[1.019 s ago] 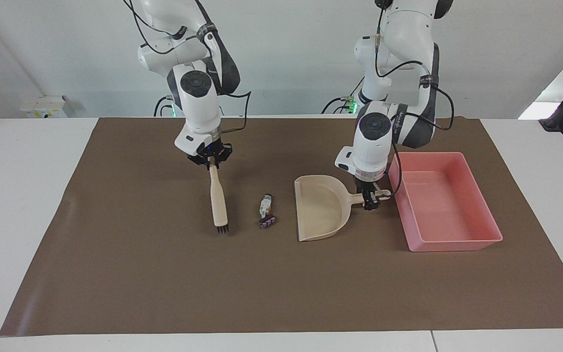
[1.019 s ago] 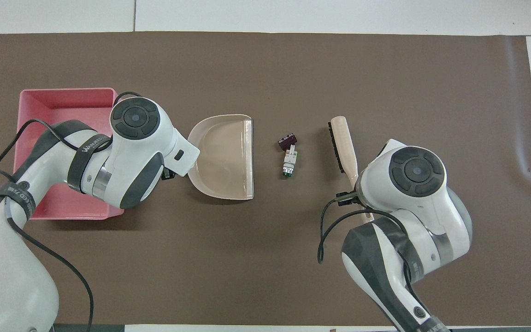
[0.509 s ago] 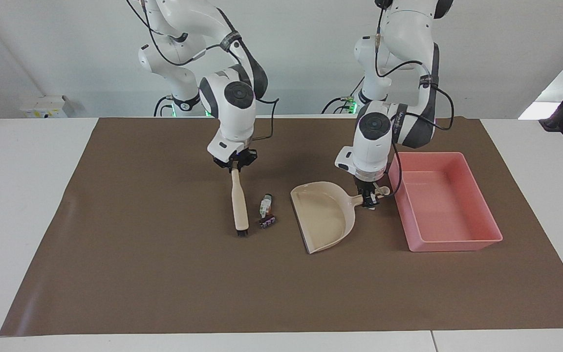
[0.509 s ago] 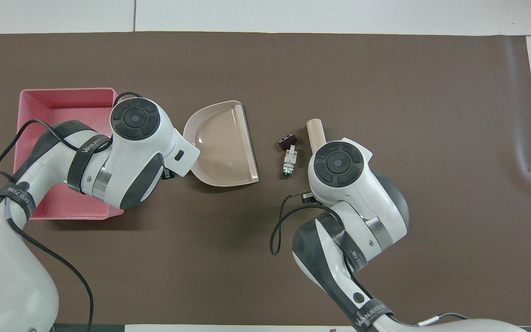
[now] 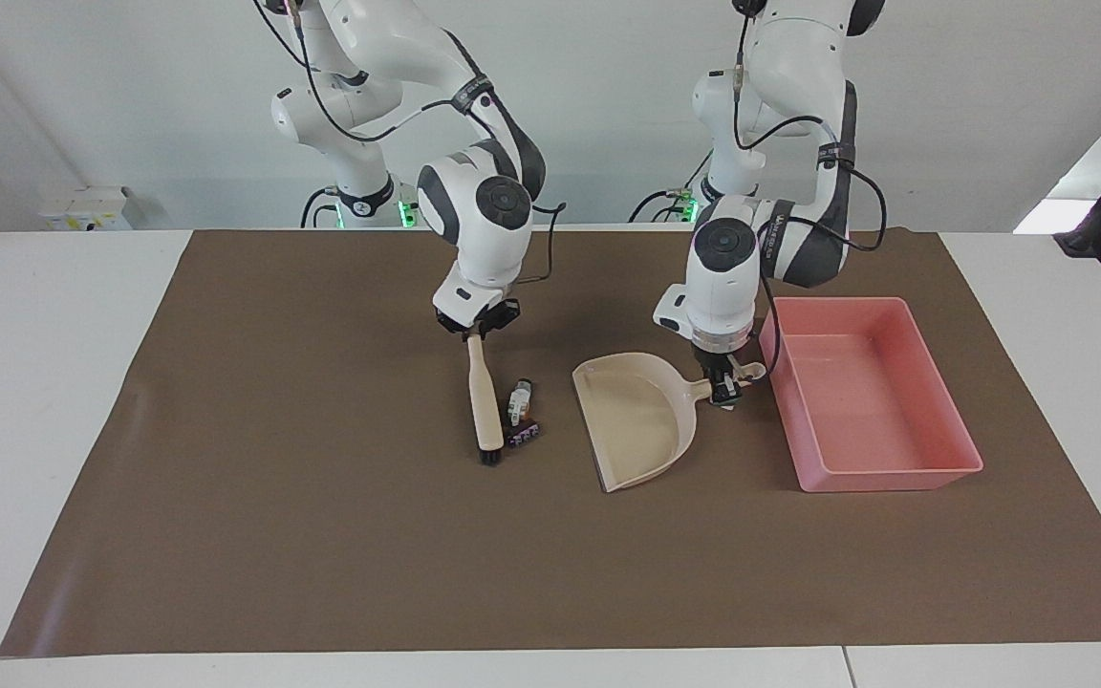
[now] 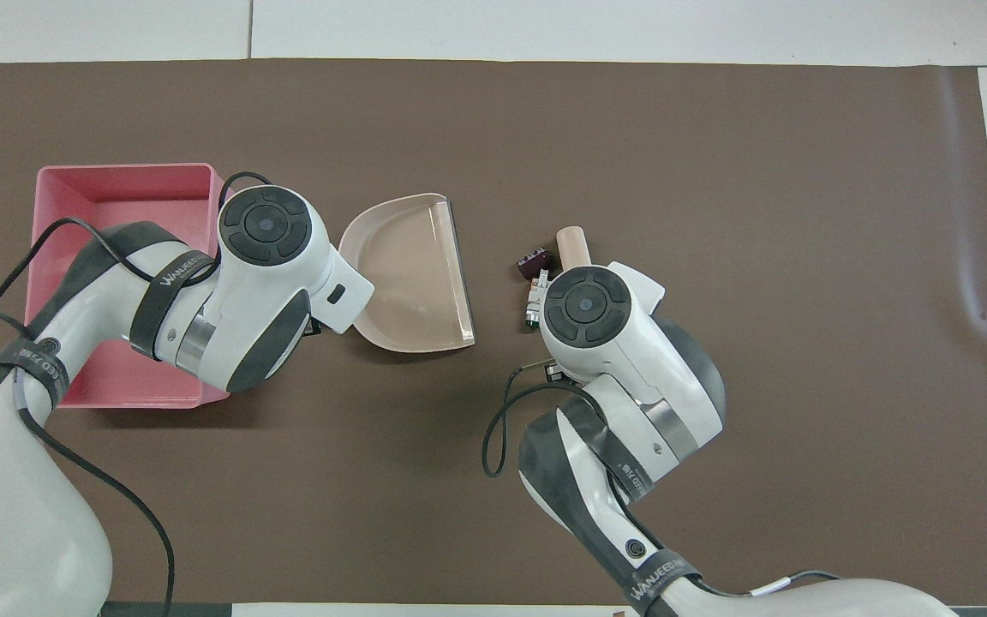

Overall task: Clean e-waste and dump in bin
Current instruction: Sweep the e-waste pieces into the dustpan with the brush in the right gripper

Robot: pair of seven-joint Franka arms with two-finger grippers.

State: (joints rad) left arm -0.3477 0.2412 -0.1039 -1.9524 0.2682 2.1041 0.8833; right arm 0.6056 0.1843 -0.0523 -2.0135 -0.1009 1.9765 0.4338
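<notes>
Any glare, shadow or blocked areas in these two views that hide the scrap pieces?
Facing view: even light, soft shadows, both scrap pieces plain beside the brush. Overhead view: the right arm's wrist covers its end effector and part of the white piece; mild sheen on the mat and in the dustpan.

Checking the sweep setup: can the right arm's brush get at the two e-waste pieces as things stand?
Probably yes. The right gripper holds the brush, its bristles beside the e-waste pieces, with bare mat between them and the dustpan.
</notes>
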